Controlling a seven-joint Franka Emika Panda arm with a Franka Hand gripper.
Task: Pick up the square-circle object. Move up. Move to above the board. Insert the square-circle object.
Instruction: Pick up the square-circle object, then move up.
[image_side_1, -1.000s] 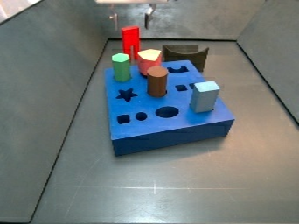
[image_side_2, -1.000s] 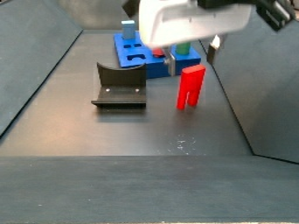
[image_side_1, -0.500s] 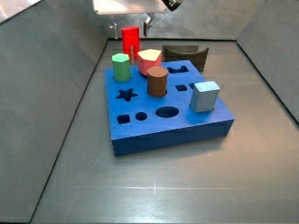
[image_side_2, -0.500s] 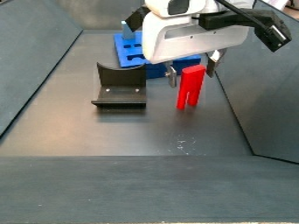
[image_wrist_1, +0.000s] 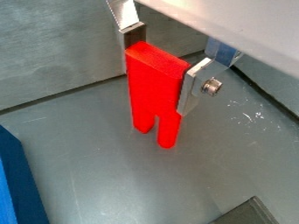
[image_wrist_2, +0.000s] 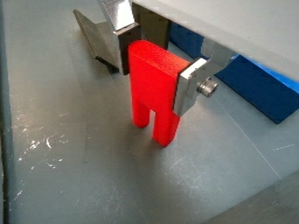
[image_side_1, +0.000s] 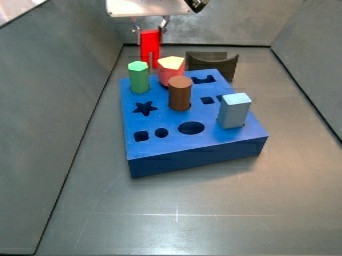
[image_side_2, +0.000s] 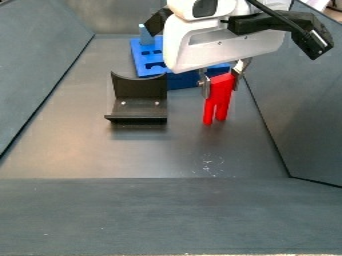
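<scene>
The square-circle object (image_side_2: 218, 102) is a tall bright red piece with two prongs, standing upright on the grey floor behind the board; it also shows in a side view (image_side_1: 150, 44). My gripper (image_wrist_1: 165, 63) is down over its upper body, with a silver finger against each side, shut on it; this also shows in a wrist view (image_wrist_2: 158, 63). The prongs rest on the floor in both wrist views. The board (image_side_1: 201, 160) is a thick blue block with shaped holes, in front of the piece, and shows at the frame edge in a wrist view (image_wrist_2: 251, 83).
The dark fixture (image_side_2: 136, 98) (image_side_1: 214, 63) stands beside the red piece and behind the board. On the board stand a green peg (image_side_1: 138, 76), a salmon pentagonal peg (image_side_1: 171, 68), a brown cylinder (image_side_1: 179, 94) and a pale blue block (image_side_1: 235, 109). Grey walls enclose the floor.
The gripper came down from above over the red piece, and its fingers have closed in against the piece's sides. The piece has not moved.
</scene>
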